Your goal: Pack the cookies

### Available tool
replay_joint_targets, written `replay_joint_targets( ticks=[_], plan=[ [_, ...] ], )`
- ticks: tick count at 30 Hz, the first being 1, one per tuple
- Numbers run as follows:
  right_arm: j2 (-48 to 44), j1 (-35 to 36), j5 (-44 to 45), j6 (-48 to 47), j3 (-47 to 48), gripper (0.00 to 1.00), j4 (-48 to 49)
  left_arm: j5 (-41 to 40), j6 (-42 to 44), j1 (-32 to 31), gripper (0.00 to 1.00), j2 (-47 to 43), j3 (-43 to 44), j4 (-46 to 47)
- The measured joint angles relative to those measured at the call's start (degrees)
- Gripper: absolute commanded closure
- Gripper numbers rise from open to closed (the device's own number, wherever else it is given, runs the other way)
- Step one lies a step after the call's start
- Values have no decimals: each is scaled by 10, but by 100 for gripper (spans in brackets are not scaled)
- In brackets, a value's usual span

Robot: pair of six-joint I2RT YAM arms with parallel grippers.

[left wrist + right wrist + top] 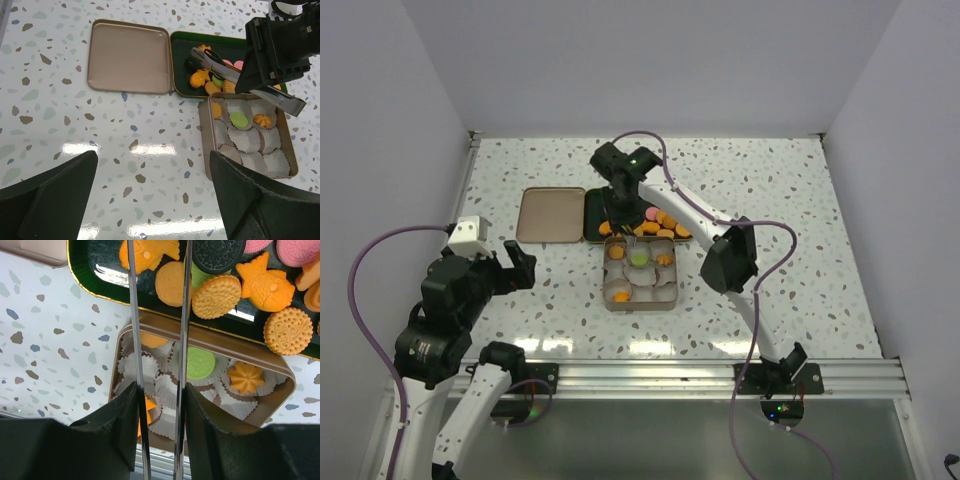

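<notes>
The cookies (216, 296), mostly orange with pink, green and dark ones, lie in a dark green tray (594, 222). A tan tin (202, 135) of white paper cups holds a green cookie (200, 363), an orange flower cookie (245, 378) and two more orange ones. My right gripper (161, 390) is shut on metal tongs (132, 315). The tong arms stand apart and reach over the tin to the tray, above an orange round cookie (170, 284). The tong tips are out of the right wrist view. My left gripper (153, 160) is open and empty over bare table, left of the tin.
The tin's lid (127, 56) lies flat, left of the green tray (180, 65). The right arm (725, 255) reaches across the table right of the tin. White walls close in the table at the back and both sides.
</notes>
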Motion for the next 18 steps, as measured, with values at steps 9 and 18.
replay_joint_targets(
  ticks=[9,18],
  plan=[
    [-92,0,2,10,-34,72,-1,0,0,0,0,0,0,0],
    [-319,2,-11,28,-184,73,8,-1,0,0,0,0,0,0]
  ],
)
